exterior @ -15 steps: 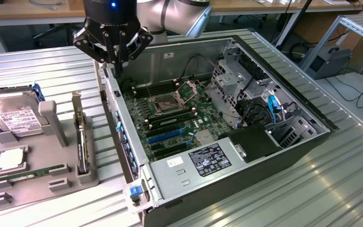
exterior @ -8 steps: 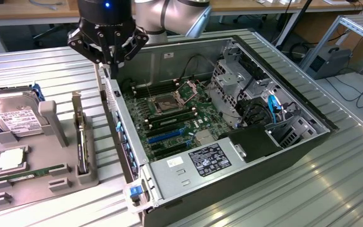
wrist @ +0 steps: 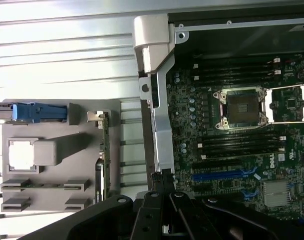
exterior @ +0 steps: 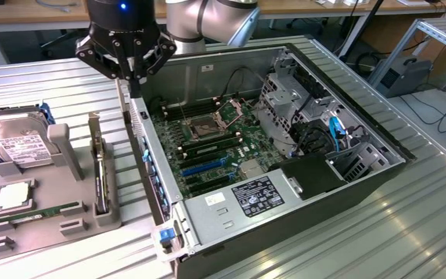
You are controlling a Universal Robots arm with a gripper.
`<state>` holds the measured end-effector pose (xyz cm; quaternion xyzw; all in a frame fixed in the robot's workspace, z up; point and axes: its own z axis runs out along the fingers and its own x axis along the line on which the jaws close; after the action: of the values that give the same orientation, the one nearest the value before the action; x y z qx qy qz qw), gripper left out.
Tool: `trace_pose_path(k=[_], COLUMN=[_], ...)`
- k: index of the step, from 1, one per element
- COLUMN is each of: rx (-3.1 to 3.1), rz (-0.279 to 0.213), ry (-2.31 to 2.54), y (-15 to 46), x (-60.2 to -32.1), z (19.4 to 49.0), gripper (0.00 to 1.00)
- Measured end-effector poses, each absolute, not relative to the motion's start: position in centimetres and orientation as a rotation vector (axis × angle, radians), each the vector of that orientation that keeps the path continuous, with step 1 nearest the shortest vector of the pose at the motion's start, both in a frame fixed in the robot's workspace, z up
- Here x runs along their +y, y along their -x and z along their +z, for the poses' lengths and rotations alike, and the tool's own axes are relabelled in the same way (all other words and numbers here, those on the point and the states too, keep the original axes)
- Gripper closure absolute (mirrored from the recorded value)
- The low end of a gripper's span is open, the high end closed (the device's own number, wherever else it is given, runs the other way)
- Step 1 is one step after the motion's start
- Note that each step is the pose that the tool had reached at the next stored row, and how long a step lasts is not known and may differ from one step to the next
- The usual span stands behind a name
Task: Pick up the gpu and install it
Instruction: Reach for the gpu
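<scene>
At the exterior view's left, on the ribbed metal table (exterior: 53, 81), a grey moulded holder (exterior: 68, 151) carries the gpu (exterior: 97, 168), a thin dark card standing on edge with a silver bracket at one end. Right of it and higher, well apart, the black claw (exterior: 134, 86) hangs pinched shut and empty over the open sheet-metal case's (exterior: 200, 81) rear wall.

A ribbed silver metal table (exterior: 409, 232) carries everything; an open computer case (exterior: 207, 72) lies on its side directly on the slats; just beside the case, at the exterior view's left, a flat grey parts holder (exterior: 103, 218) rests on the same slats, a strip of bare table between them.
</scene>
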<state>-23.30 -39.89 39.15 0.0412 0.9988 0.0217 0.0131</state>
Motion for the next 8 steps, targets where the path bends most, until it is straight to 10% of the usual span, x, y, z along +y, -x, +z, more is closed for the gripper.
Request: trace_pose_path(k=[8], rx=[3.112], rz=[0.068], ry=[-0.128], y=[23.98], x=[-39.89], z=[39.14], gripper=[0.89])
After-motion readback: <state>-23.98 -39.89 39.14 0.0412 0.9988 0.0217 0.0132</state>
